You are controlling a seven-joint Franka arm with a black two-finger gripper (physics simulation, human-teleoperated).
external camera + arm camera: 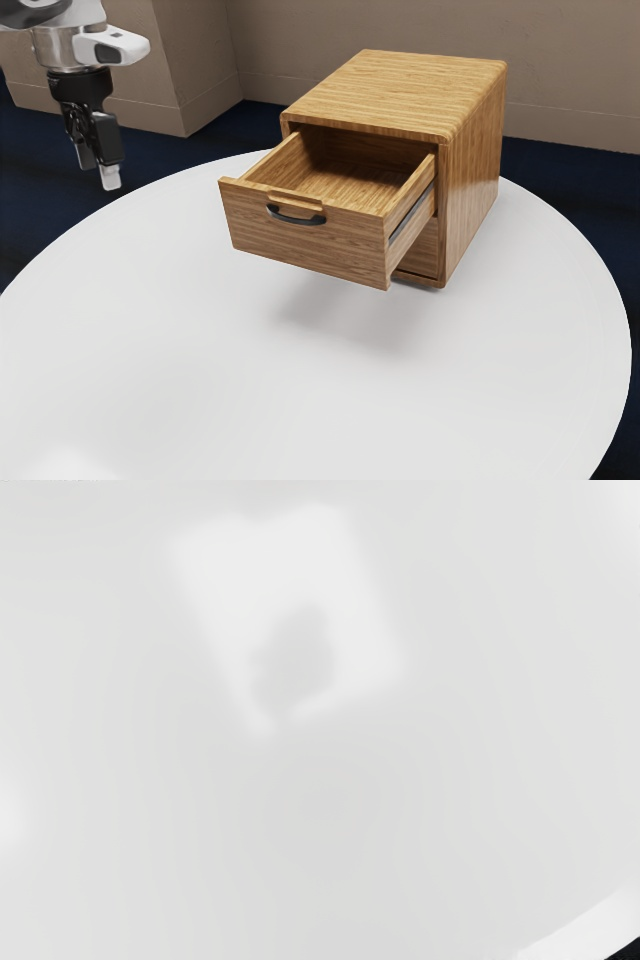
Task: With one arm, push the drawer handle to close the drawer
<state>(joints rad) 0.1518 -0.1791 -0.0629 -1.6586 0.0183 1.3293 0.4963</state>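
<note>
so, at the exterior view's left, the gripper hangs up high, pointing down. its two fingers look apart, but we see them at a slant, so i can't tell just how wide. they have hold of nothing. the wrist view looks down at the white table, with a bright patch and a soft dim spot on it.

next, well apart from the jaws, toward the exterior view's right, is the dark handle. it sits on the front of the wooden drawer, near its top edge. the jaws don't touch it. the drawer sticks far out of its box, over the table. i can see down inside, and it looks empty.

farthest from the jaws is the wooden box that the drawer slides into. it stands on the table.

i think this is the getting-there step, and the push is not begun. the next move should bring the jaws in front of the handle, lined up with it, then push straight at the box. pushing on one side might make the drawer stick, or make the box slide or turn.
</note>
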